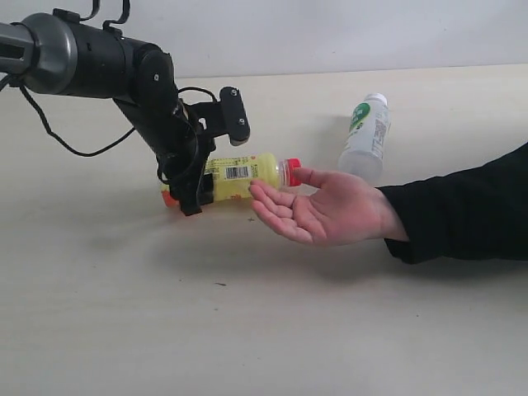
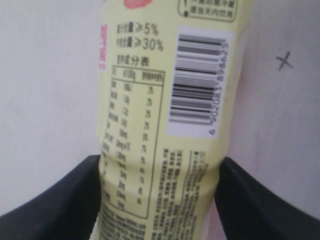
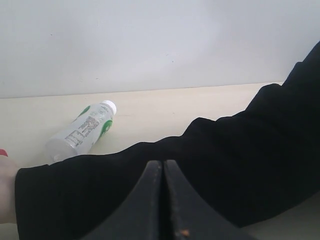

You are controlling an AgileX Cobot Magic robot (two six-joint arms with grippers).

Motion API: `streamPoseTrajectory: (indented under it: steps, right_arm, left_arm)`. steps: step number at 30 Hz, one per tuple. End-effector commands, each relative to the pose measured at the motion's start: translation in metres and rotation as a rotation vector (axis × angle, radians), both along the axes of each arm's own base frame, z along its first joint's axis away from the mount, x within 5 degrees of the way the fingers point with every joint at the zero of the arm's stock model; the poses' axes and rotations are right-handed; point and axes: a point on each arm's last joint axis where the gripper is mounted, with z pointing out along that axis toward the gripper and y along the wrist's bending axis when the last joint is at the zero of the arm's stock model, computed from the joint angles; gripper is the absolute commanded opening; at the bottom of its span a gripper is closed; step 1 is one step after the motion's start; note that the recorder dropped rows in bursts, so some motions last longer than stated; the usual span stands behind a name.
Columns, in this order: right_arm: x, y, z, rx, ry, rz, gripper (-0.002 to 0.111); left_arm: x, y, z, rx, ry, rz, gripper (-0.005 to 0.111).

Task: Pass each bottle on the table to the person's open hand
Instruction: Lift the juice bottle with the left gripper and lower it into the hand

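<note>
The yellow-labelled bottle (image 1: pixel 239 173) (image 2: pixel 165 100) lies on its side on the table (image 1: pixel 247 330), with my left gripper (image 1: pixel 202 186) (image 2: pixel 157 195) shut on its lower body. Its red cap (image 1: pixel 290 171) points at the person's open hand (image 1: pixel 330 210), palm up, and sits right at the thumb and fingertips. The white-green bottle (image 1: pixel 365 136) (image 3: pixel 82 131) with a white cap lies on the table behind the hand. My right gripper (image 3: pixel 163 167) is shut and holds nothing, just in front of the black sleeve (image 3: pixel 200 170). No other bottles are in view.
The person's black-sleeved arm (image 1: pixel 462 210) reaches in from the right edge. A small orange-red bit (image 1: pixel 169 196) shows at the left gripper's lower end; it is the bottom end of the yellow-labelled bottle. A pale wall (image 3: pixel 150 45) runs behind the table.
</note>
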Motion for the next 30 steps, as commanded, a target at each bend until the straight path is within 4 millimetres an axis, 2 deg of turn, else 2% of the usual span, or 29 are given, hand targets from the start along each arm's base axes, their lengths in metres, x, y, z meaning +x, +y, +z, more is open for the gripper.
streamPoseTrajectory:
  steps: [1,7,10,13,18,21,25,30]
  right_arm:
    - [0.0,0.0,-0.001,0.0,-0.008,-0.005,0.0]
    - [0.0,0.0,-0.001,0.0,-0.008,-0.005,0.0]
    - [0.0,0.0,-0.001,0.0,-0.008,-0.005,0.0]
    - [0.0,0.0,-0.001,0.0,-0.008,-0.005,0.0]
    - [0.0,0.0,-0.001,0.0,-0.008,-0.005,0.0]
    - [0.0,0.0,-0.001,0.0,-0.008,-0.005,0.0]
    - [0.0,0.0,-0.001,0.0,-0.008,-0.005,0.0]
    - [0.0,0.0,-0.001,0.0,-0.008,-0.005,0.0]
  left_arm:
    - [-0.001,0.002,0.02,-0.028,-0.014,0.05,0.0]
    - [-0.014,0.014,0.073,-0.039,-0.038,0.148,0.0]
    - [-0.024,0.021,0.103,-0.069,-0.04,0.257,0.0]
    - [-0.032,0.027,0.118,-0.085,-0.02,0.348,0.0]
    - [-0.049,0.036,0.138,-0.054,0.022,0.479,0.0]
    - [-0.059,0.035,0.148,-0.087,0.043,0.607,0.0]
    - [-0.074,0.023,0.158,-0.173,0.067,0.838,0.0]
    - [-0.097,-0.003,0.162,-0.232,0.1,0.925,0.0]
